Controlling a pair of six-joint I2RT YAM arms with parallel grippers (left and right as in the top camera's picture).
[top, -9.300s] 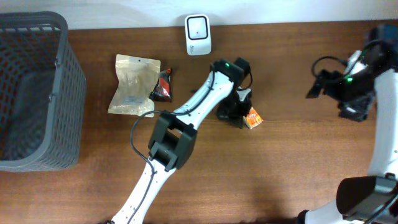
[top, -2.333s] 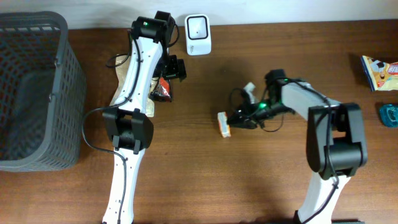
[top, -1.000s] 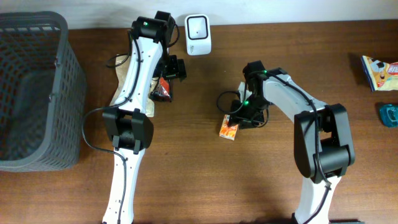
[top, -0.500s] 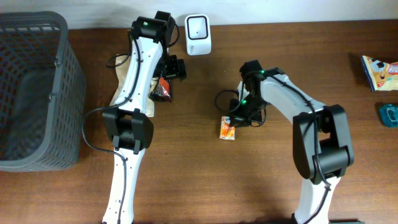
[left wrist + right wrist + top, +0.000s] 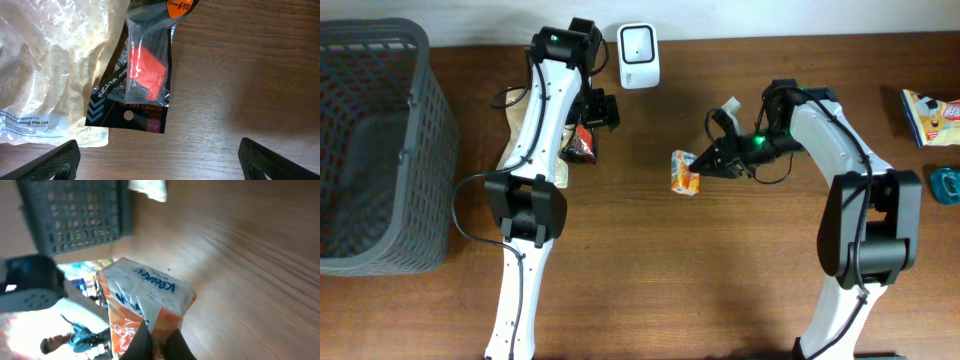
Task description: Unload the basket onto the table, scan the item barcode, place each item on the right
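An orange and white tissue pack [image 5: 685, 170] is pinched at its edge by my right gripper [image 5: 708, 162], near the middle of the table. In the right wrist view the tissue pack [image 5: 145, 297] stands just above the shut fingers of my right gripper [image 5: 157, 342], tilted. The white barcode scanner [image 5: 638, 42] stands at the table's back edge, apart from the pack. My left gripper [image 5: 601, 110] hangs open over a black and red pouch [image 5: 582, 143]. Its fingers [image 5: 55, 162] are spread wide in the left wrist view, with the pouch and bare wood between them.
A clear plastic bag [image 5: 50, 65] lies against the black and red pouch [image 5: 145, 75]. A grey basket [image 5: 370, 140] fills the far left. A snack packet [image 5: 930, 112] and a teal object [image 5: 946, 185] lie at the right edge.
My right gripper has shut on the tissue pack, and the arm has swung to the left, tipping the pack up off the wood. The left arm has moved over the pouch and its gripper has opened.
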